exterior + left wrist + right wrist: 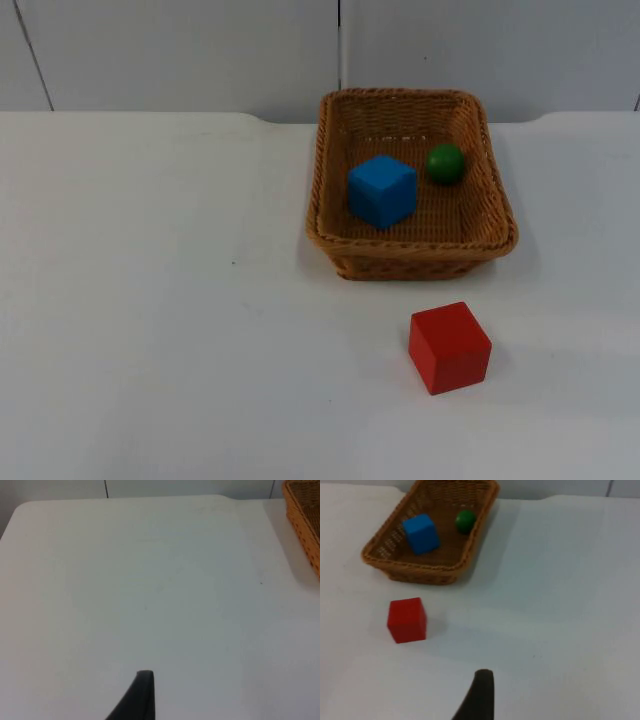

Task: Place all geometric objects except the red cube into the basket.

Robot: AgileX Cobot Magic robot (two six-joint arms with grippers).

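Observation:
A wicker basket [412,245] stands at the back of the white table, right of the middle. Inside it lie a blue cube [382,190] and, to its right, a green ball [445,163]. A red cube [449,347] sits on the table in front of the basket, apart from it. My right gripper [480,692] hangs above the table, well clear of the red cube [407,620], facing the basket [415,567] with the blue cube [421,533] and green ball [465,521]. My left gripper [142,692] waits over bare table, far from the basket's side [305,525].
The white table [150,300] ends at a grey partition wall [200,50] just behind the basket. Bare surface spreads left of the basket and around the red cube.

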